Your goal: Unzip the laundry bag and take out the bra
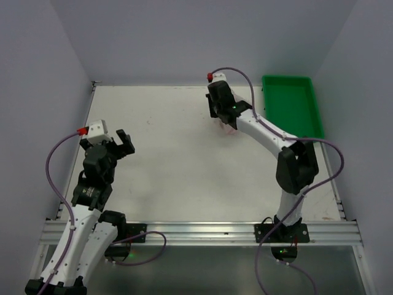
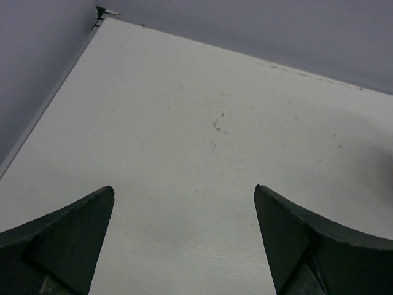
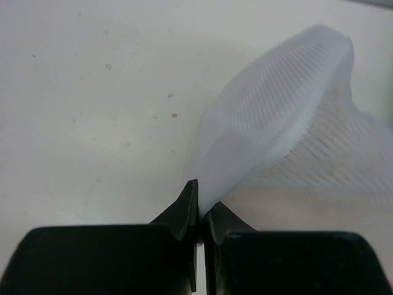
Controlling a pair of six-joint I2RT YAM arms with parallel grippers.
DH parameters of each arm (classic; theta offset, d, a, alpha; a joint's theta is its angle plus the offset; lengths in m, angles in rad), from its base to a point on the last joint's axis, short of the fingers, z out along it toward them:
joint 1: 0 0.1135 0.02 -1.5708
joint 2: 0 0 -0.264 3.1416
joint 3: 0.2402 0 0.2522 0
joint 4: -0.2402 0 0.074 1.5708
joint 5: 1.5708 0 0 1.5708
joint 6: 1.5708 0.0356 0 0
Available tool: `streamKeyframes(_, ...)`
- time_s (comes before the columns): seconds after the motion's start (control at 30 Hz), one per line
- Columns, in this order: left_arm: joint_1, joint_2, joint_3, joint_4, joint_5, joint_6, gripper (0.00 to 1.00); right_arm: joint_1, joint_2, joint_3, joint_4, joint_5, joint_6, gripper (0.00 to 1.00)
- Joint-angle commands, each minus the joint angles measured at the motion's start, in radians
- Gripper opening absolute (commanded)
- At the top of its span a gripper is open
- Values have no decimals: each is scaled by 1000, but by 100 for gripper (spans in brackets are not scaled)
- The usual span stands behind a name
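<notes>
here, laundry bag (image 3: 288, 123) — pinched in right tool (image 3: 199, 200)

Green tray (image 1: 293, 106) at far right corner of white table (image 1: 178, 166), long side along right edge.

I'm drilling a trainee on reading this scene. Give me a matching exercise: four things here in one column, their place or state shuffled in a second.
1 left pincer
2 right pincer
3 laundry bag
4 green tray

A far right side of the table
B shut on a fold of mesh
C wide open above bare table
D white, pinched at one edge

Pairs: 1-C, 2-B, 3-D, 4-A
</notes>
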Motion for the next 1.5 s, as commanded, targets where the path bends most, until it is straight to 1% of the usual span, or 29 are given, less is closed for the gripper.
streamKeyframes(0.0, 8, -6, 86, -66, 56, -62, 100, 134, -165, -122, 55, 428, -308, 0)
streamKeyframes(0.03, 8, -1, 93, -78, 87, -84, 100, 187, -185, -189, 61, 477, -328, 0)
streamKeyframes(0.13, 8, 8, 115, -139, 133, -125, 100, 273, -186, -292, 52, 601, -338, 0)
streamKeyframes(0.23, 8, -12, 112, -207, 144, -157, 100, 428, -131, -338, 58, 682, -380, 0)
streamKeyframes(0.27, 8, -22, 104, -227, 148, -167, 100, 454, -80, -337, 49, 686, -394, 0)
streamKeyframes(0.33, 8, -57, 92, -248, 173, -190, 100, 505, -32, -338, 44, 687, -452, 0)
streamKeyframes(0.37, 8, -73, 90, -268, 179, -199, 100, 552, -12, -340, 44, 675, -468, 0)
streamKeyframes(0.43, 8, -114, 89, -287, 184, -217, 100, 589, 23, -345, 35, 637, -482, 0)
streamKeyframes(0.47, 8, -128, 89, -303, 181, -220, 100, 618, 29, -342, 23, 594, -471, 3)
streamKeyframes(0.53, 8, -153, 93, -327, 174, -228, 100, 661, 49, -326, 6, 583, -459, 6)
streamKeyframes(0.57, 8, -159, 101, -337, 173, -231, 100, 672, 54, -313, -18, 557, -448, 12)
streamKeyframes(0.6, 8, -162, 110, -350, 170, -236, 100, 681, 57, -299, -41, 475, -413, 23)
streamKeyframes(0.63, 8, -168, 118, -374, 168, -240, 100, 698, 55, -279, -66, 433, -401, 27)
streamKeyframes(0.67, 8, -173, 126, -382, 168, -240, 100, 706, 55, -273, -72, 390, -393, 30)
streamKeyframes(0.7, 8, -176, 142, -391, 162, -240, 100, 712, 52, -268, -78, 309, -379, 35)
streamKeyframes(0.77, 8, -185, 156, -405, 144, -234, 100, 721, 45, -254, -100, 244, -355, 37)
streamKeyframes(0.8, 8, -187, 166, -409, 138, -233, 100, 721, 37, -256, -104, 183, -333, 37)
streamKeyframes(0.83, 8, -187, 167, -413, 133, -233, 100, 723, 16, -266, -95, 163, -324, 39)
streamKeyframes(0.9, 8, -182, 169, -413, 138, -233, 100, 721, -14, -280, -80, 140, -302, 40)
streamKeyframes(1.0, 8, -168, 172, -413, 161, -237, 100, 721, -67, -280, -92, 100, -256, 51)
streamKeyframes(1.07, 8, -161, 179, -406, 164, -240, 100, 721, -122, -294, -92, 57, -239, 53)
streamKeyframes(1.1, 6, -157, 185, -405, 162, -239, 100, 721, -142, -302, -92, 40, -204, 54)
streamKeyframes(1.17, 8, -144, 219, -413, 135, -227, 100, 721, -184, -314, -103, 7, -168, 56)
streamKeyframes(1.27, 8, -125, 250, -397, 116, -207, 100, 721, -286, -308, -146, -26, -129, 62)
streamKeyframes(1.3, 8, -119, 251, -387, 122, -204, 100, 720, -349, -308, -152, -26, -99, 67)
streamKeyframes(1.33, 8, -96, 253, -365, 159, -185, 100, 717, -382, -317, -152, -29, -82, 69)
streamKeyframes(1.4, 8, -34, 258, -354, 199, -145, 100, 697, -467, -343, -144, -14, 13, 68)
streamKeyframes(1.43, 8, -7, 265, -348, 237, -133, 100, 656, -492, -357, -144, -23, 52, 68)
streamKeyframes(1.47, 8, 22, 273, -345, 259, -118, 100, 628, -514, -372, -143, -40, 125, 68)
